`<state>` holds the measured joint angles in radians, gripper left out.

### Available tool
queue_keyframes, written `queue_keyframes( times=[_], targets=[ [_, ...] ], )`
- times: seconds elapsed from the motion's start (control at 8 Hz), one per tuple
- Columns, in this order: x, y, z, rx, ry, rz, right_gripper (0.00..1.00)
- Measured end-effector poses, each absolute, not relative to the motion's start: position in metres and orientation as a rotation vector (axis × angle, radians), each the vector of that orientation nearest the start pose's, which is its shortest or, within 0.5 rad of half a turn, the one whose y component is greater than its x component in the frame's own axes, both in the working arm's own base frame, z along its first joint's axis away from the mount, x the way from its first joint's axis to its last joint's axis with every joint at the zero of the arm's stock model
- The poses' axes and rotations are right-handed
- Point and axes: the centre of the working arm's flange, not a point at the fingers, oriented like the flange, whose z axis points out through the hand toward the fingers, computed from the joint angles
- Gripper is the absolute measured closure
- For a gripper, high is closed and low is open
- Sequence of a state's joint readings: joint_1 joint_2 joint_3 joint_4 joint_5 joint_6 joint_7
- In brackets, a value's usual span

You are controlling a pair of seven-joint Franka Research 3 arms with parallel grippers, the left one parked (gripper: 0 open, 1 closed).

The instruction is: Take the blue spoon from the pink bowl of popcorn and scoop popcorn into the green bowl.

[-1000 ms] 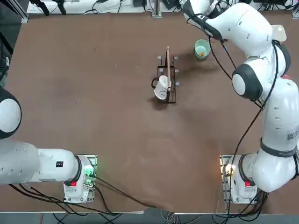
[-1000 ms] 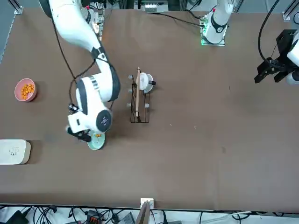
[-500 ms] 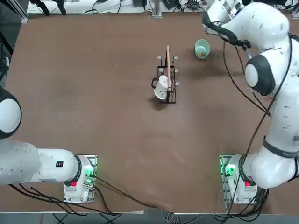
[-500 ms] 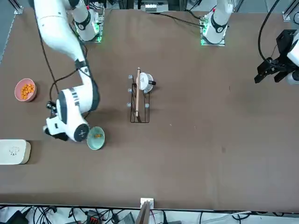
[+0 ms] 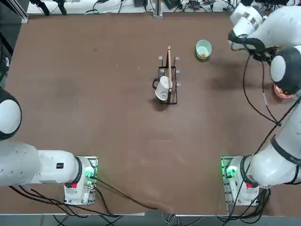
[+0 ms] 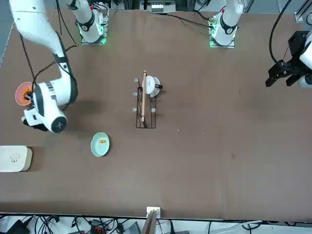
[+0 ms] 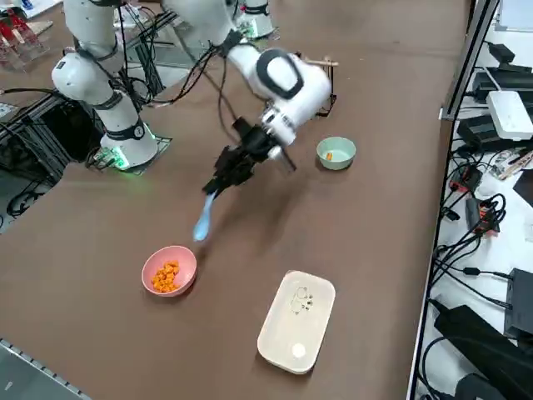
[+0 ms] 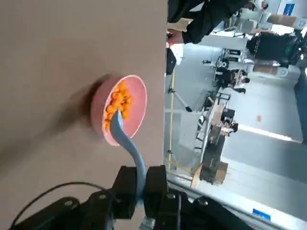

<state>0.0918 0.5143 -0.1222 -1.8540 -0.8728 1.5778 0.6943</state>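
Note:
My right gripper is shut on the handle of the blue spoon, which hangs tilted down in the air. The spoon's tip hovers beside the pink bowl, which holds a heap of orange popcorn. In the right wrist view the blue spoon runs from the gripper toward the popcorn in the pink bowl. The green bowl stands farther along the table with a few popcorn pieces in it. In the front view the arm partly covers the pink bowl.
A white rectangular dish lies near the table edge beside the pink bowl. A wire rack with a white mug stands mid-table, left of the green bowl in the top view.
My right arm has swung away from the green bowl toward the pink bowl, carrying the spoon. Popcorn pieces stay in the green bowl.

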Motion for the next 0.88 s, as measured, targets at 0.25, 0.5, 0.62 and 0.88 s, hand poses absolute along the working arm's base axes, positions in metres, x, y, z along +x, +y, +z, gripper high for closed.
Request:
queue_keyframes(
  times=[0.25, 0.5, 0.62, 0.88],
  targets=[
    [0.540, -0.142, 0.227, 2.020, -0.345, -0.458, 0.89],
    [0.516, -0.158, 0.205, 1.983, -0.339, -0.439, 0.86],
    [0.507, -0.159, 0.197, 1.971, -0.327, -0.441, 0.71],
    [0.507, -0.156, 0.195, 1.975, -0.321, -0.431, 0.32]
  ],
)
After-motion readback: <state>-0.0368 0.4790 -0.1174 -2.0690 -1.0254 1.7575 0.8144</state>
